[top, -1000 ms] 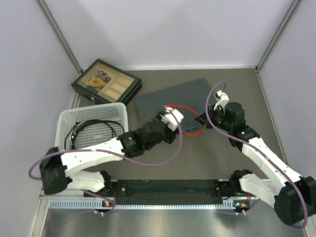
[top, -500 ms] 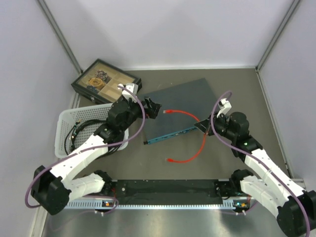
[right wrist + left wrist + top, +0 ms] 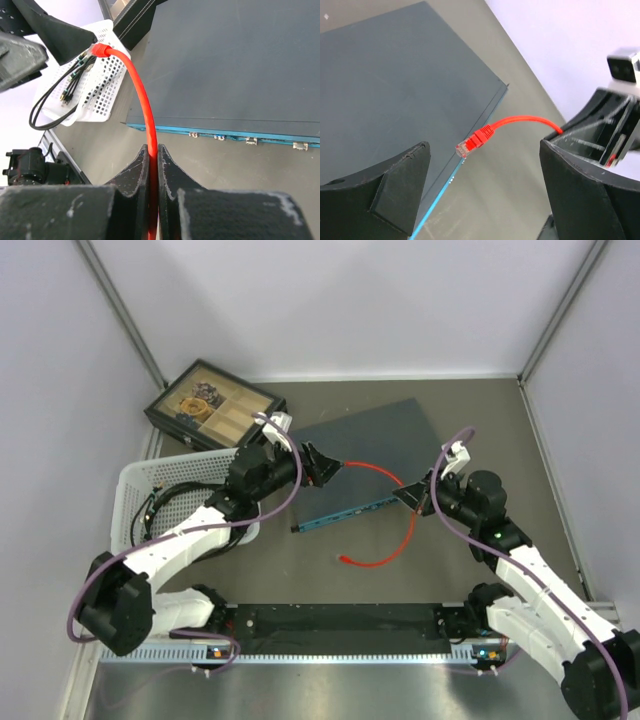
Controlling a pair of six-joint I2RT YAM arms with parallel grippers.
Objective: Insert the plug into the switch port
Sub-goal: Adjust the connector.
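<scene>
The switch (image 3: 372,445) lies flat mid-table, its teal port edge (image 3: 350,512) facing the near side. My right gripper (image 3: 412,495) is shut on the red cable (image 3: 385,472), which runs up between its fingers (image 3: 153,147). The cable arches left over the switch (image 3: 235,65) and ends in the plug (image 3: 336,465), which hangs in the air. My left gripper (image 3: 325,462) is open wide. In the left wrist view the plug (image 3: 466,147) floats between the left gripper's (image 3: 484,145) fingers, touching neither, above the switch (image 3: 395,90).
A white perforated basket (image 3: 135,485) holding black cables stands at the left. A black compartmented tray box (image 3: 215,405) sits behind it. The cable's other end (image 3: 346,560) lies on the table in front of the switch. A black rail (image 3: 340,625) runs along the near edge.
A second ago my left gripper was partly closed at the plug over the switch's front. It opened wide, pulled back left, then edged right toward the plug. The right gripper kept holding the cable.
</scene>
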